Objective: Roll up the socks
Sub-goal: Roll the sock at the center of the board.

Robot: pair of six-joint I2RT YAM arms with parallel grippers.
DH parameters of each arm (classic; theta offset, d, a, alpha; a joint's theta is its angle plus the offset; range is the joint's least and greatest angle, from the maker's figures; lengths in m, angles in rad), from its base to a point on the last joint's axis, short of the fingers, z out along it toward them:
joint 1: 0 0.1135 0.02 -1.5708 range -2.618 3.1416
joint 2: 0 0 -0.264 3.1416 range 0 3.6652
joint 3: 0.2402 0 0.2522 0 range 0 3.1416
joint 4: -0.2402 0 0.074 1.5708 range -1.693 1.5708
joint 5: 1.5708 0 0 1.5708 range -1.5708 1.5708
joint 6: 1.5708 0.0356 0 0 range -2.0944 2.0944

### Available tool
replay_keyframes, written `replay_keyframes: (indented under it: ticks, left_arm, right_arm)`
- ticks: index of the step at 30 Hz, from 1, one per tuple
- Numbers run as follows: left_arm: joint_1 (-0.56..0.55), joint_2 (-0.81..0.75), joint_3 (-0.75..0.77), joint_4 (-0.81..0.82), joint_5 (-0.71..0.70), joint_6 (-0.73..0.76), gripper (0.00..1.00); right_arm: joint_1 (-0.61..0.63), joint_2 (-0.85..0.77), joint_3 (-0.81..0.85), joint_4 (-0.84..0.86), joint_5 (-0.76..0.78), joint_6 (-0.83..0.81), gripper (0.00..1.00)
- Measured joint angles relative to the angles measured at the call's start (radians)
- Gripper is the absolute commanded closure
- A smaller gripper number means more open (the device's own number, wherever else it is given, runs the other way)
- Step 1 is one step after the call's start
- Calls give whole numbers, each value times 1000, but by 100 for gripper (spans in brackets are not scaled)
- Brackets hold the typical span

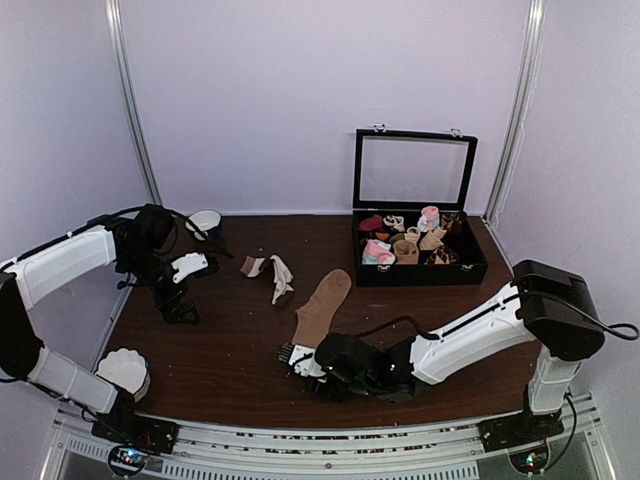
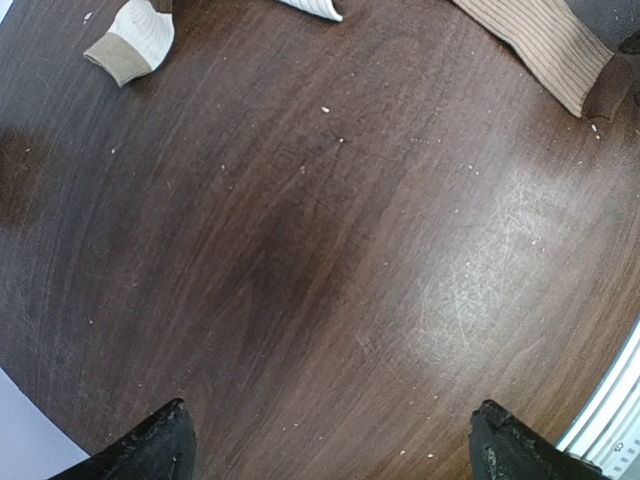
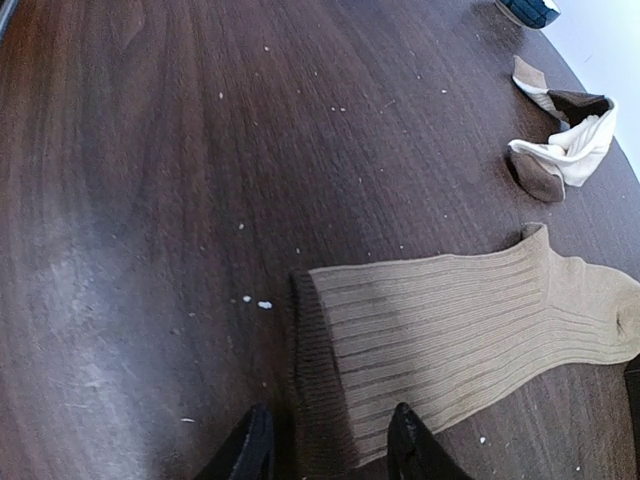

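One tan ribbed sock [image 1: 322, 305] lies flat and stretched out mid-table, its dark brown cuff [image 3: 315, 380] at the near end. My right gripper [image 3: 325, 450] is low at that cuff with its fingers apart on either side of it, and it also shows in the top view [image 1: 298, 360]. The second sock [image 1: 272, 272] is crumpled, cream and brown, to the left of the flat one; it shows in the right wrist view [image 3: 560, 150] and partly in the left wrist view [image 2: 130, 40]. My left gripper [image 2: 335, 445] is wide open and empty over bare wood at the table's left [image 1: 183, 310].
An open black box [image 1: 418, 250] holding several rolled socks stands at the back right. A white bowl [image 1: 125, 370] sits at the near left edge. A dark cup [image 1: 205, 222] stands at the back left. The table's near edge runs just to the near side of my right gripper.
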Motion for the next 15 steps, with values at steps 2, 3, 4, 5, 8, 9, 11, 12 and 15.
replay_keyframes:
  ticks: [2, 3, 4, 5, 8, 9, 11, 12, 15]
  left_arm:
    - [0, -1, 1, 0, -3, 0, 2]
    - [0, -3, 2, 1, -3, 0, 2]
    - [0, -3, 3, 1, -5, 0, 2]
    - [0, -3, 6, 1, -5, 0, 2]
    - [0, -3, 21, 0, -8, 0, 2]
    - [0, -2, 27, -2, -7, 0, 2]
    - [0, 2, 37, -3, -2, 0, 2]
    - [0, 6, 42, -4, 4, 0, 2]
    - [-9, 14, 44, -5, 28, 1, 2]
  right_arm:
    - [-11, 11, 4, -2, -8, -14, 66]
    - [-17, 18, 8, -2, -13, -18, 68]
    - [-20, 23, 11, -3, -17, -22, 69]
    - [-23, 29, 15, -3, -24, -25, 70]
    - [-24, 34, 19, -8, -42, -35, 75]
    - [-24, 34, 19, -8, -48, -37, 78]
    - [-24, 34, 19, -10, -55, -39, 88]
    - [-24, 34, 19, -10, -60, -42, 93]
    - [-24, 34, 19, -10, -74, -28, 100]
